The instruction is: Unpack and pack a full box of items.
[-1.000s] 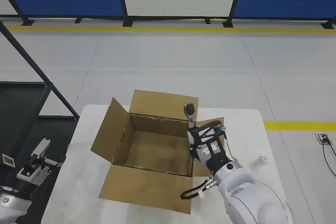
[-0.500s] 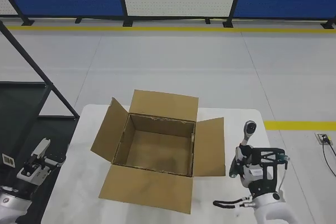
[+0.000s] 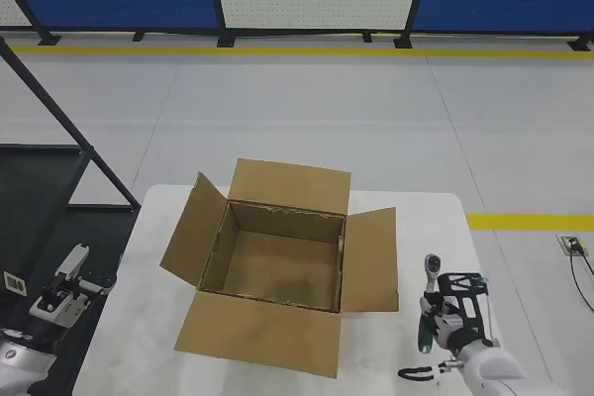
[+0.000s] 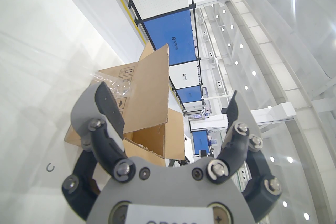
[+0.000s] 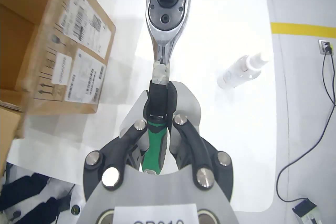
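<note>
The right gripper (image 3: pixel 438 315) is clenched on the ratchet (image 3: pixel 432 269). It grips the black collar just above the green handle, so the steel shank and head stick out beyond the fingertips. In the top view the tool sits in the lower right of the frame, over the white table (image 3: pixel 158 297). It is just right of the box (image 3: pixel 277 262), beside the spread right flap and apart from it.

The tool's long axis runs nearly straight up and down the frame, about parallel to that flap's outer edge. The head points toward the upper edge and the handle end toward the lower. The box floor looks bare, so this is likely the unpacking half, and the next move is probably a set-down on the table below the tool. A white spray bottle (image 5: pixel 241 72) lies near the head, on the side away from the box, so the tool should come down short of it.

The left gripper (image 4: pixel 170 109) is spread wide and empty. It sits at the lower left of the top view, well apart from the tool, so the right arm is the one placed to act.

White shipping labels with barcodes and fine print are stuck on the box wall beside the tool. Handling symbols are printed on the box's side. The bottle's marking is too small to read. The panels across the room carry a logo.
</note>
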Controlling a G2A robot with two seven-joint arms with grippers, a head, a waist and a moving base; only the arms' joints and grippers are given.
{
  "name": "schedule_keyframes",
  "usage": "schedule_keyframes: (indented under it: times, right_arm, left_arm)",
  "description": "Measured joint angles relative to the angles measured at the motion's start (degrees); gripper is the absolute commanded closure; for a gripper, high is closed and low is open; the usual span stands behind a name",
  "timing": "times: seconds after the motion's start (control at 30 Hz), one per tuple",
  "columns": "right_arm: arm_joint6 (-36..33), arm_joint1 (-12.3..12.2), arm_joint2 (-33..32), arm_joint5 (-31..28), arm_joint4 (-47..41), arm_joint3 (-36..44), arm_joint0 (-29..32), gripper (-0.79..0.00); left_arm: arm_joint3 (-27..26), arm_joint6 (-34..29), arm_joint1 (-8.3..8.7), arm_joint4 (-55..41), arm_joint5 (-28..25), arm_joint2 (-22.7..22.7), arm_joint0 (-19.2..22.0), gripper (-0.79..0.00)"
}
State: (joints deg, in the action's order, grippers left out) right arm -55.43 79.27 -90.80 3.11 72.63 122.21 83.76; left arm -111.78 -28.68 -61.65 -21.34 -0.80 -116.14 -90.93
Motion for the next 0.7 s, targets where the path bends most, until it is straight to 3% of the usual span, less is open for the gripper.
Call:
schedule_keyframes:
  times: [0.37, 0.7]
  right_arm:
    - [-7.9, -0.5, 2.2, -1.5, 0.5, -15.6, -9.8, 0.000]
    - [-11.3, -1.1, 2.5, -2.8, 1.5, -20.5, -12.5, 0.000]
  left_arm:
    - [0.0, 0.0, 0.00, 0.0, 0.0, 0.0, 0.0, -0.785]
    - [0.0, 0.0, 0.00, 0.0, 0.0, 0.0, 0.0, -0.785]
